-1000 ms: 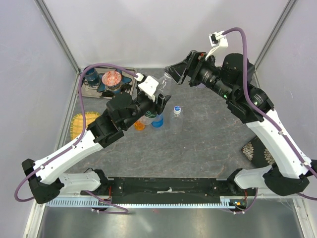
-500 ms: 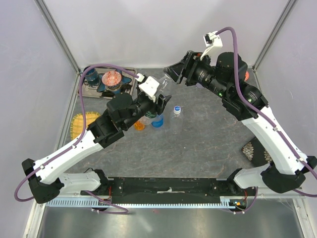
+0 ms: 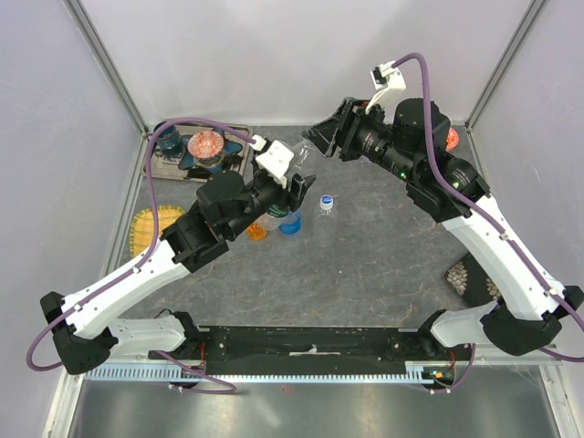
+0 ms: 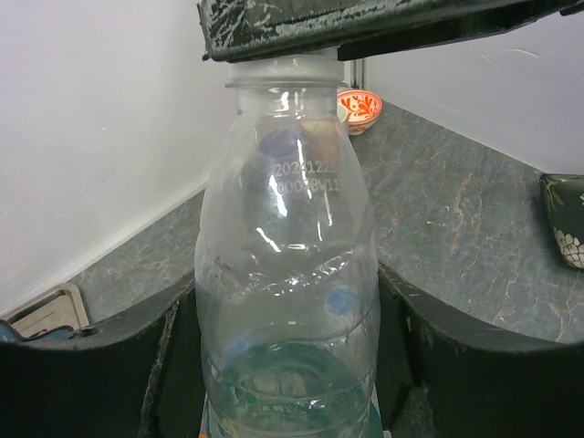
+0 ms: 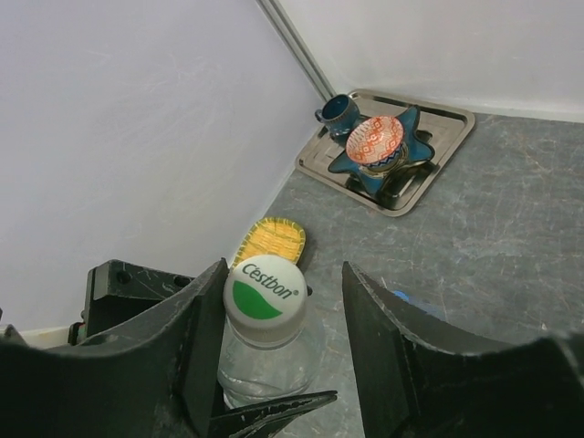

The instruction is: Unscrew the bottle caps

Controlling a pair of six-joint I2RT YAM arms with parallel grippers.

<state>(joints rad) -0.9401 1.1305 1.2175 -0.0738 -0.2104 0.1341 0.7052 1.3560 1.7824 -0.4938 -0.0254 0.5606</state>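
Observation:
My left gripper [image 3: 299,182] is shut on the body of a clear bottle [image 4: 287,274] and holds it upright above the table. Its white cap with a green logo [image 5: 265,297] sits between the fingers of my right gripper [image 5: 283,328], which is open: the left finger touches the cap, the right finger stands apart. In the top view my right gripper [image 3: 319,137] covers the bottle's top. On the table below stand the orange bottle [image 3: 258,228], the blue-tinted bottle [image 3: 290,220] and a clear bottle with a blue cap [image 3: 326,203].
A metal tray [image 3: 239,130] with a blue cup and a patterned bowl is at the back left. A yellow woven mat [image 3: 146,228] lies at the left, a dark patterned dish [image 3: 465,278] at the right, and a red bowl [image 3: 452,139] in the back right corner.
My right gripper has shifted slightly left and to the front over the bottle's top, coming down a little. The left arm and the held bottle have not moved.

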